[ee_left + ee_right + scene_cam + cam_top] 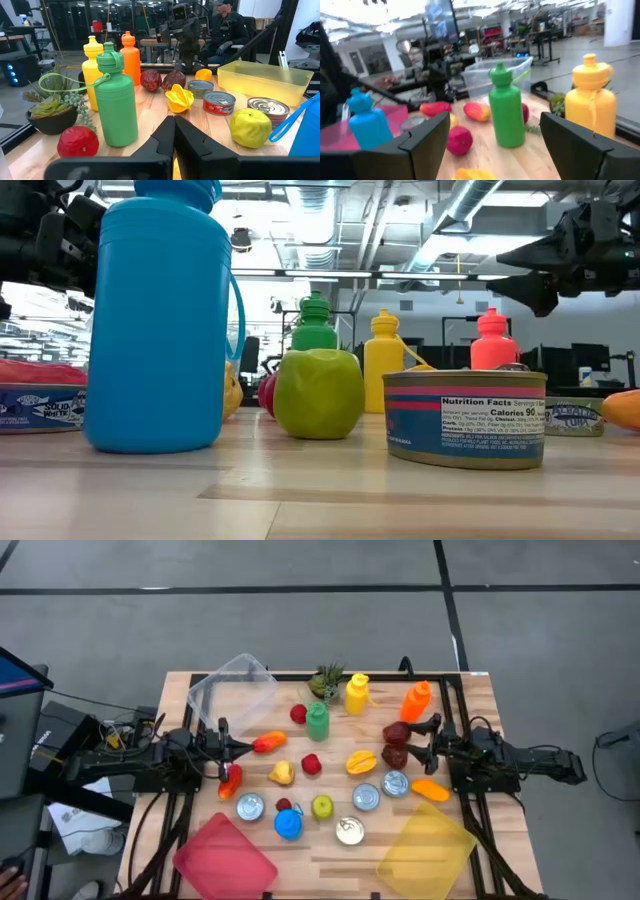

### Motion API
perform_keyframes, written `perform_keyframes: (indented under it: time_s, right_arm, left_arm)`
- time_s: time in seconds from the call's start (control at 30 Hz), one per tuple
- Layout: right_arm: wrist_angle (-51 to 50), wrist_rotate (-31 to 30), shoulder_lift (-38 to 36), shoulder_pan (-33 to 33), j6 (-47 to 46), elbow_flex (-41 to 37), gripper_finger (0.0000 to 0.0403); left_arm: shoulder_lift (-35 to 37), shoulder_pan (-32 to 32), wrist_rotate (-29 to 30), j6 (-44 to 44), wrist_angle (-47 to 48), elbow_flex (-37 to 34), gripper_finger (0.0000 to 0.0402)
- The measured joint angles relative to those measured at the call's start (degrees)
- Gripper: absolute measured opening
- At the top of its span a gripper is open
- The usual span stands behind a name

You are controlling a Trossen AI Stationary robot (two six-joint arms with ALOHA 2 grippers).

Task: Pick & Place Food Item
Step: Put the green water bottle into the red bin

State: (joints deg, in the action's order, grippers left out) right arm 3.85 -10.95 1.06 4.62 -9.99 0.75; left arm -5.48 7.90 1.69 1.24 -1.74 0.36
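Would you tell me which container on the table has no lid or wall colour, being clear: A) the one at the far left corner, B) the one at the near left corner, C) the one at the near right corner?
A: in the high view the clear container sits at the far left, while the yellow container and the pink container lie at the near edge.
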Motion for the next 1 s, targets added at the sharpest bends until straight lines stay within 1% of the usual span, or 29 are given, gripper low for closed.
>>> perform_keyframes:
  time_s: [0.17, 0.3, 0.43, 0.53, 0.63, 0.73, 0.8, 0.9, 1.0]
  right_arm:
    - [0.20, -3.71, 0.02, 0.00, 1.42, 4.60, 0.0301]
    - [-0.91, -5.78, 1.30, -0.02, 3.87, 10.23, 0.0301]
    - [-7.66, -7.77, 4.79, 0.00, 4.63, 17.54, 0.0301]
    - [-12.07, -7.56, 7.63, 0.00, 4.58, 22.46, 0.0301]
    - [-11.95, -6.91, 9.12, -0.31, 4.62, 25.16, 0.0301]
    - [-11.46, -6.85, 9.14, -0.96, 4.62, 26.19, 0.0301]
    - [-11.85, -6.81, 8.46, -1.34, 4.60, 26.16, 0.0301]
    - [-11.55, -6.73, 8.22, -1.40, 4.54, 26.19, 0.0301]
    - [-11.65, -6.70, 8.20, -1.40, 4.49, 26.19, 0.0301]
  left_arm:
    - [0.00, 0.00, 0.00, -0.01, 0.00, 0.00, 0.0000]
    - [0.00, -0.02, 0.00, -0.03, -0.03, 0.00, 0.0000]
    - [-0.06, 0.00, 0.29, -0.53, -1.44, 0.00, 0.0000]
    - [-0.05, 0.00, 0.45, -1.30, -8.89, 0.00, 0.0000]
    - [-0.44, 0.00, 2.01, -3.25, -16.13, 0.96, 0.0000]
    - [-2.44, 0.00, 4.75, -4.76, -17.47, 5.61, 0.0000]
    - [-5.41, 0.00, 5.39, -4.80, -16.67, 9.34, 0.0000]
    - [-12.25, 0.00, 5.40, -4.82, -16.22, 15.88, 0.0000]
    - [-20.62, 0.00, 5.40, -5.04, -15.74, 23.49, 0.0000]
